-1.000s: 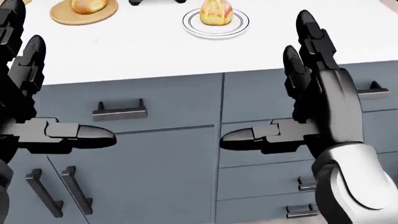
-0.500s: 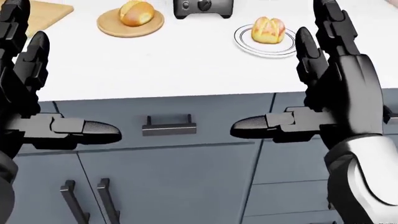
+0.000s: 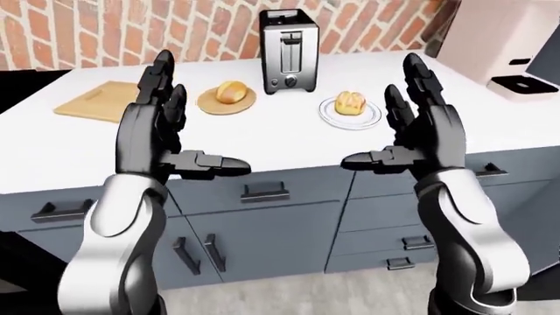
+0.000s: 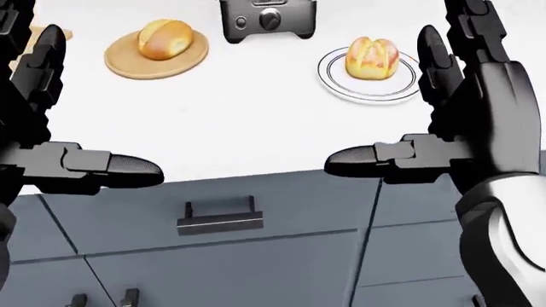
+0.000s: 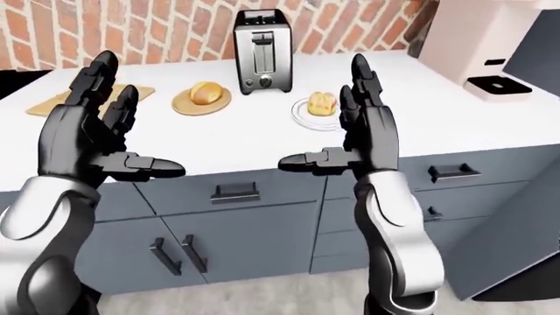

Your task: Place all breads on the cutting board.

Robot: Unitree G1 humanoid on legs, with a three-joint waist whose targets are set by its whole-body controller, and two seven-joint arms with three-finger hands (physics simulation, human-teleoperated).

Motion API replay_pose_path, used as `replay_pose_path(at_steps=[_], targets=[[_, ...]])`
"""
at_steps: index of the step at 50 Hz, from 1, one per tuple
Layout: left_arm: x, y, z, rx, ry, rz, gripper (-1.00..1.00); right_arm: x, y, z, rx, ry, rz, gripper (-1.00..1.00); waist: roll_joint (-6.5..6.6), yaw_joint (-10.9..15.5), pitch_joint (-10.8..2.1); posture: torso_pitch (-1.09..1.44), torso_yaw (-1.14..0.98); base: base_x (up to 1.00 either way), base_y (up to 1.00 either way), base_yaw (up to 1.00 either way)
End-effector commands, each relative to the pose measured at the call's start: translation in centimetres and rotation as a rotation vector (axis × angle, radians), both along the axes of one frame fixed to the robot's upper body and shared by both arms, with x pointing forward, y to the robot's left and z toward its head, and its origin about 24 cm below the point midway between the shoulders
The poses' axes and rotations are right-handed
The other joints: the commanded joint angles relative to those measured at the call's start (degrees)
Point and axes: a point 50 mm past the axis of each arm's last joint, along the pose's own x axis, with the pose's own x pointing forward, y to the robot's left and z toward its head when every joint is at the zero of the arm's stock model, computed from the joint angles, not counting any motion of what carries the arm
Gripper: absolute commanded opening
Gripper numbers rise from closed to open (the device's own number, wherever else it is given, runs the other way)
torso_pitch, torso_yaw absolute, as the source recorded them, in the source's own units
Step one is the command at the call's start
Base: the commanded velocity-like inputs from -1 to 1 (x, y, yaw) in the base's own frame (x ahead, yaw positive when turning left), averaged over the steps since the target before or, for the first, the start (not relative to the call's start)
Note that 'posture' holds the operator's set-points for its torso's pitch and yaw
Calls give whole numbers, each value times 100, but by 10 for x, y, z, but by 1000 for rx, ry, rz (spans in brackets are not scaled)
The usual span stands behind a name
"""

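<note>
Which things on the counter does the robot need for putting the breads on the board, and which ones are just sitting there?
For the job:
- bread roll on the wooden plate
- bread roll on the white plate
- cutting board
- left hand and right hand, both open and empty

Just sitting there:
- toaster
- white appliance
- wooden plate
- white plate

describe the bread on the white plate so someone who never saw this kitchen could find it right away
In the left-eye view, find the silver toaster standing on the white counter by the brick wall. Just to its lower right sits a white plate with a golden split-top bun on it. The other roll, left of the toaster, lies on a round wooden plate instead.
</note>
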Motion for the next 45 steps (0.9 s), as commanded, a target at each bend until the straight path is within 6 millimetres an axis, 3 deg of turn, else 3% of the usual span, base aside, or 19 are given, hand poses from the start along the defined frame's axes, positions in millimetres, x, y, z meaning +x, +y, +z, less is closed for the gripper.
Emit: replay_pose_path(at_steps=[1, 2, 3, 5, 7, 13, 16, 17, 18, 21, 22, 23, 25, 29, 31, 36, 37, 39, 45], targets=[[-4, 2, 12, 5, -66, 15, 100, -4, 2, 13, -1, -72, 14, 100, 33, 14, -92, 0, 0, 38, 19, 0], [-5, 2, 13, 7, -69, 14, 100, -4, 2, 13, -1, -73, 14, 100, 197, 9, -173, 0, 0, 38, 19, 0], [-5, 2, 14, 8, -70, 13, 100, -5, 2, 14, 1, -75, 13, 100, 45, 57, -80, 0, 0, 38, 19, 0], [-5, 1, 17, 11, -73, 10, 100, -5, 0, 15, 4, -79, 4, 100, 170, 47, 122, 0, 0, 31, 5, 0], [-5, 0, 18, 13, -76, 9, 100, -6, -1, 16, 7, -80, -4, 100, 188, 53, -47, 0, 0, 21, 0, 0], [-5, -1, 20, 15, -79, 8, 100, -10, -7, 20, 31, -92, -21, 100, -5, 95, -3, 0, 0, 18, 0, 0], [-6, 0, 22, 16, -82, 7, 100, -9, -8, 19, 42, -88, -25, 100, -148, 79, -81, 0, 0, 0, -11, 0], [-6, 0, 22, 16, -85, 8, 100, -10, -7, 19, 44, -89, -25, 100, -124, 38, -93, 0, 0, 0, -65, 0], [-6, 1, 22, 17, -85, 9, 100, -10, -7, 20, 45, -91, -25, 100, 44, -111, -31, 0, 0, 0, 0, -67], [-7, 1, 24, 17, -88, 9, 100, -10, -6, 21, 37, -97, -24, 100, -373, 62, -88, 0, 0, 0, -9, -45], [-8, 1, 25, 17, -89, 10, 100, -10, -6, 22, 29, -97, -31, 100, -373, -3, -45, 0, 0, 0, 0, 0], [-8, 2, 25, 18, -89, 10, 100, -9, -5, 21, 6, -91, -34, 100, -231, 69, -95, 0, 0, 0, 0, 0], [-8, 2, 26, 18, -90, 11, 100, -8, -3, 21, 5, -88, -29, 100, -440, 67, 34, 0, 0, 0, 0, 0], [-9, 2, 26, 19, -92, 10, 100, -8, -3, 22, 2, -91, -28, 100, -505, 63, 84, 0, 0, 1, 0, 0], [-9, 2, 27, 19, -93, 10, 100, -9, -2, 22, 0, -93, -25, 100, -442, 90, 3, 0, 0, 17, 0, 0], [-11, 3, 29, 17, -99, 11, 100, -10, -2, 24, -1, -103, -25, 100, -160, 33, 91, 0, 0, 18, 0, 0], [-12, 3, 31, 17, -101, 11, 100, -11, -2, 26, -3, -112, -21, 100, -162, -11, 32, 0, 0, 0, 0, 0], [-13, 4, 32, 15, -104, 12, 100, -12, -1, 26, -4, -115, -20, 100, 52, -75, -88, 0, 0, 0, 0, 0], [-15, 5, 36, 15, -112, 14, 100, -14, -2, 30, -12, -122, -18, 100, -156, -75, -98, 0, 0, -1, 0, 0]])
